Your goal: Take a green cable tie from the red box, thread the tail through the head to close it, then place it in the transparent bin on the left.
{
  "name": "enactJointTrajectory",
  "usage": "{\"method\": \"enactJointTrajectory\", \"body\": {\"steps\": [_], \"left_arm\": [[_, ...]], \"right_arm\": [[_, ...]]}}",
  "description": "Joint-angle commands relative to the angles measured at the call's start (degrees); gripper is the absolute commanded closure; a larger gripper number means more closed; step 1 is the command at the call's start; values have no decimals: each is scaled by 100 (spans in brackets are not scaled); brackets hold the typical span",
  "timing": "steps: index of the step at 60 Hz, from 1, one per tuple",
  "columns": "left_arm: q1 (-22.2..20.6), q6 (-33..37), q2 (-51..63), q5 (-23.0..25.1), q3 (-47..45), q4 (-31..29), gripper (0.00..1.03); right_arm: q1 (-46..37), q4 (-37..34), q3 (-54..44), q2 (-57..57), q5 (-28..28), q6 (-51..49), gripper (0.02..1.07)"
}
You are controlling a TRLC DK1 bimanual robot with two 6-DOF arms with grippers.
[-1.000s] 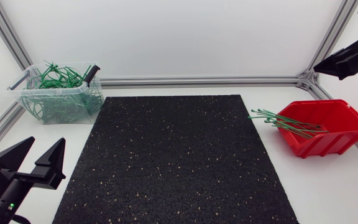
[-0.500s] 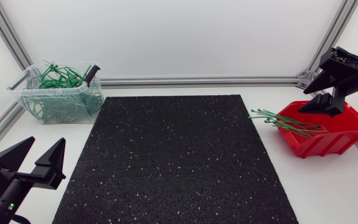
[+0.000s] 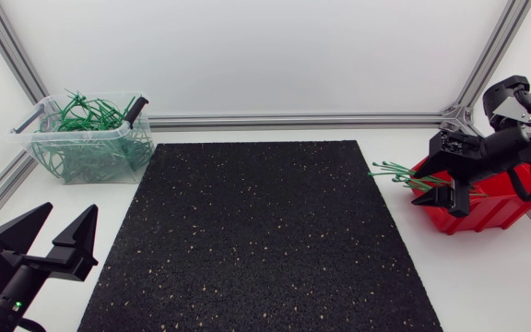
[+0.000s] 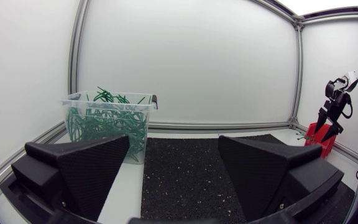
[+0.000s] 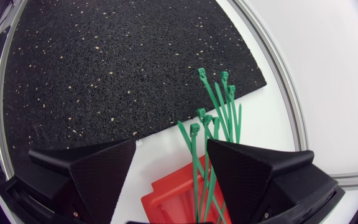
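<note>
**Right pincer wide open above the red box, left pincer parked**

We begin with the white table [image 3: 487, 277] and the black speckled mat [image 3: 256, 231] that covers its middle. At the far left corner, beside the mat, stands the transparent bin [image 3: 135, 152], which is piled with green ties. The red box [image 3: 496, 214] sits on the bare table to the right of the mat, with its open mouth turned toward the mat.

Our left gripper [image 3: 67, 221] is at the near left corner, beside the mat and well apart from the bin. Its two fingers are spread wide with nothing between them.

Our right gripper [image 5: 171, 146] comes in from the right and hangs over the mouth of the red box. Its fingers are also spread wide and hold nothing. In its wrist view the box and the ties lie under the gap between the fingers, and neither finger appears to touch a tie.

The green cable ties [image 3: 399, 173] lie as a loose bundle in the red box. Their heads stick out past its lip over the white table and reach about to the mat's right edge.
</note>
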Motion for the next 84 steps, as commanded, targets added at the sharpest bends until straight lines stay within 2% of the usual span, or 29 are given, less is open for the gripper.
{"method": "enactJointTrajectory", "body": {"steps": [1, 7, 30, 47, 84], "left_arm": [[-48, -96, -30, 6, -235, -97, 4], [-92, -96, -30, -21, -235, -106, 4], [-286, -96, -30, -205, -226, -167, 4], [-365, -96, -30, -240, -226, -176, 4], [-409, -96, -30, -276, -226, -194, 4]], "right_arm": [[86, 166, -258, 106, 76, -206, 31], [104, 359, -337, 159, 137, -215, 40], [77, 368, -917, -113, 243, -514, 48], [-2, 685, -988, -694, 243, -488, 48], [121, 1177, -495, 80, 401, -303, 48]]}}
